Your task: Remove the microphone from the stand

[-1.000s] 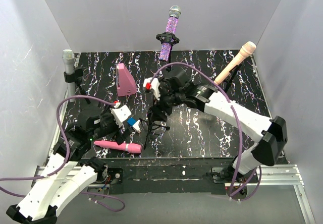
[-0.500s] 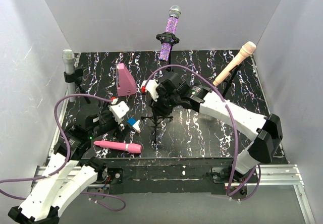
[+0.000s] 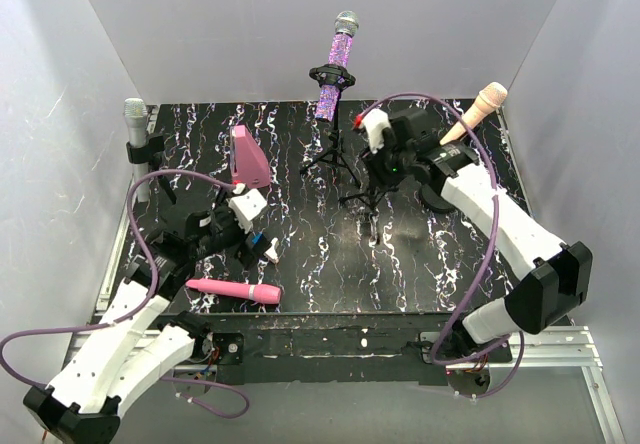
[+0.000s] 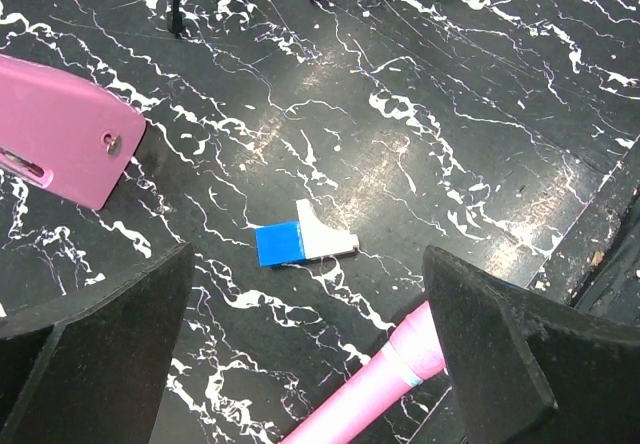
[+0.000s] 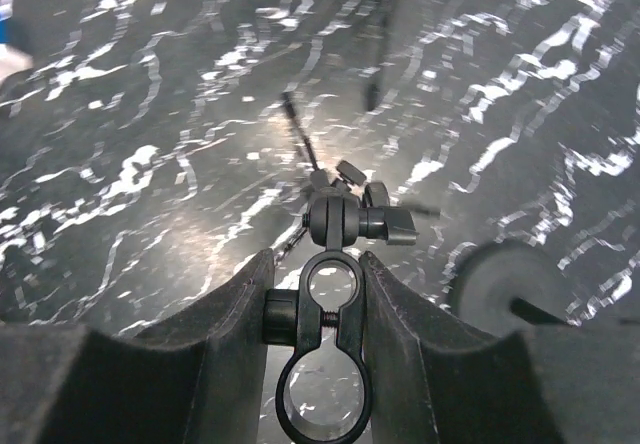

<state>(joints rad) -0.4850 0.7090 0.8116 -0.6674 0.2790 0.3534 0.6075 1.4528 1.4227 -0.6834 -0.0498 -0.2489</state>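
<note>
A pink microphone (image 3: 235, 289) lies flat on the black marbled table near the front left; its end also shows in the left wrist view (image 4: 372, 386). My left gripper (image 3: 254, 242) is open and empty just above and behind it, its fingers wide apart (image 4: 308, 260). My right gripper (image 3: 386, 167) is shut on the empty ring clamp (image 5: 322, 364) of a small black tripod stand (image 3: 371, 204) and holds it at the back right. The clamp sits squeezed between the two fingers (image 5: 315, 264), with the tripod legs (image 5: 300, 144) hanging below.
A purple glitter microphone (image 3: 337, 59) on a stand is at the back centre, a peach one (image 3: 470, 119) at the back right and a grey one (image 3: 137, 129) at the left wall. A pink wedge (image 3: 248, 157) and a small blue-and-white block (image 4: 305, 242) lie left of centre.
My right gripper has carried the empty black stand from the table's middle to the back right. My left gripper has shifted slightly and stays open.
</note>
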